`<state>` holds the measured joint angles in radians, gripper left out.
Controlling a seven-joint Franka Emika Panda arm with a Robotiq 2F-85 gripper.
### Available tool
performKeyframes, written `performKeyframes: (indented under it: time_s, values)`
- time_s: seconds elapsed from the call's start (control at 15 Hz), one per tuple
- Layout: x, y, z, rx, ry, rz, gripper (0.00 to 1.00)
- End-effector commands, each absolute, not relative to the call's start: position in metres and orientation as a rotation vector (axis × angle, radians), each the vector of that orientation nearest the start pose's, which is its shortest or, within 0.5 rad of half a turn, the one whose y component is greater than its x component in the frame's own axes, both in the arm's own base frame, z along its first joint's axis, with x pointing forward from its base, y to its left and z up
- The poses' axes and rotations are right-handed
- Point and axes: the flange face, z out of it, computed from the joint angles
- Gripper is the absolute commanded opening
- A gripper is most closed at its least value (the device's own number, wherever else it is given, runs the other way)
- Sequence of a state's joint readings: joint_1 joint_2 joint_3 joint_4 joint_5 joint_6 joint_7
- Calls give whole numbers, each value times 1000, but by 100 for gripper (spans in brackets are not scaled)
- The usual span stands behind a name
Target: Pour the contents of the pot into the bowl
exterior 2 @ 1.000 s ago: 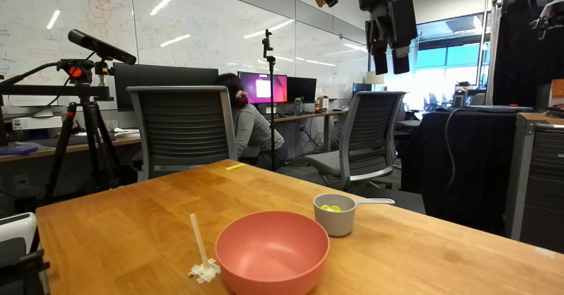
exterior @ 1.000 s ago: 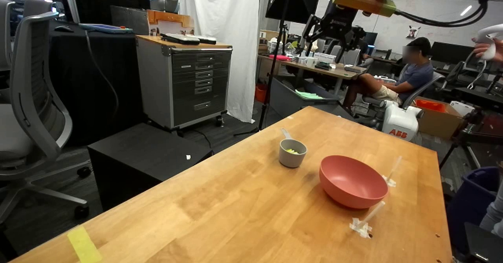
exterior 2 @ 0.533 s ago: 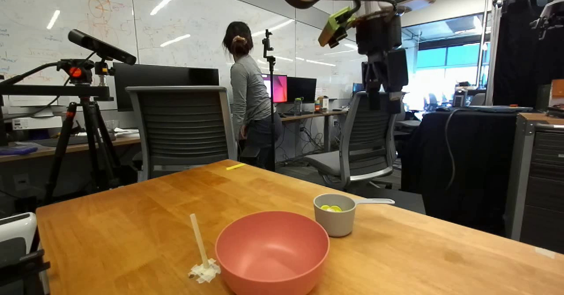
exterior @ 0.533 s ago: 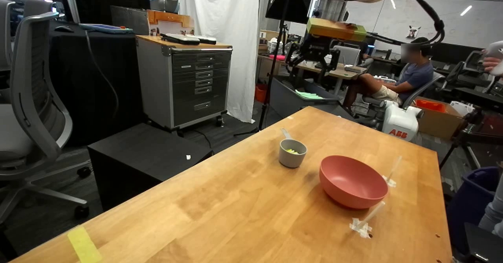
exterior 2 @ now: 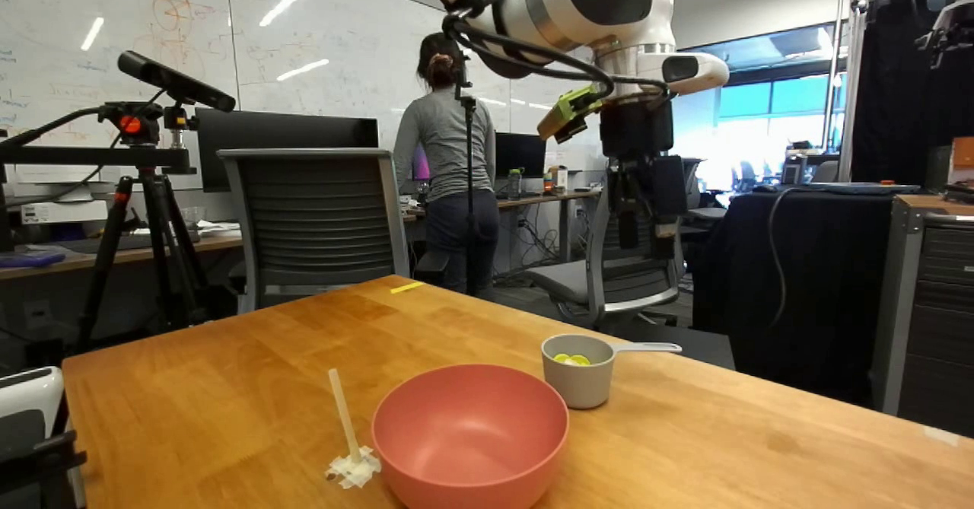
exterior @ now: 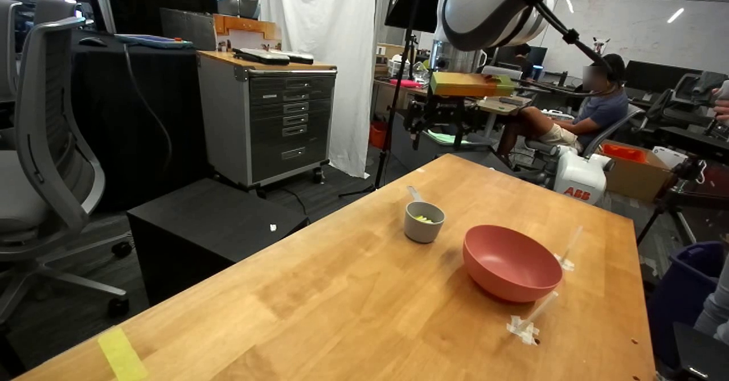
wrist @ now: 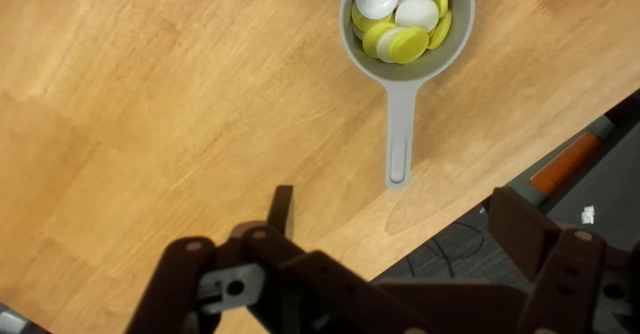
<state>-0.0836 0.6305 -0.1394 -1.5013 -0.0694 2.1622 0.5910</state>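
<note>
The pot is a small grey cup with a straight handle. It stands upright on the table in both exterior views point(exterior: 421, 233) point(exterior 2: 580, 386), and in the wrist view point(wrist: 400, 119) its handle points toward my jaws. The contents point(wrist: 410, 45) are several yellow and white discs inside the pot. The bowl point(exterior: 510, 264) is wide, salmon-red and upright beside the pot; it also shows in an exterior view point(exterior 2: 472, 437) and looks empty. My gripper point(exterior: 436, 139) is open and empty, above and apart from the pot's handle point(exterior 2: 645, 240); its fingertips are spread wide in the wrist view point(wrist: 392, 194).
Thin translucent sticks point(exterior: 538, 311) are taped to the wooden table point(exterior: 342, 295) near the bowl. The table edge runs close to the pot's handle. A black box point(exterior: 216, 221) stands beside the table. Chairs point(exterior 2: 319, 220) stand around it.
My gripper has come down from high up toward the pot's handle and stays open. The pot and bowl have not moved. A person in the background has stood up.
</note>
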Motion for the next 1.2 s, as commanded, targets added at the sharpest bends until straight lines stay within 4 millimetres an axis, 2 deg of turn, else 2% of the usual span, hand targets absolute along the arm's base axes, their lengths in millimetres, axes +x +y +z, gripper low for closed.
performKeyframes:
  time_s: [0.0,0.4,0.6,1.13]
  values:
    - [699,-149,295,-3108,1143,-138,100]
    - [702,-163,264,-3132,1154,-149,100]
    - [701,-164,249,-3148,1146,-127,100]
    - [710,-141,227,-3159,1099,-138,100]
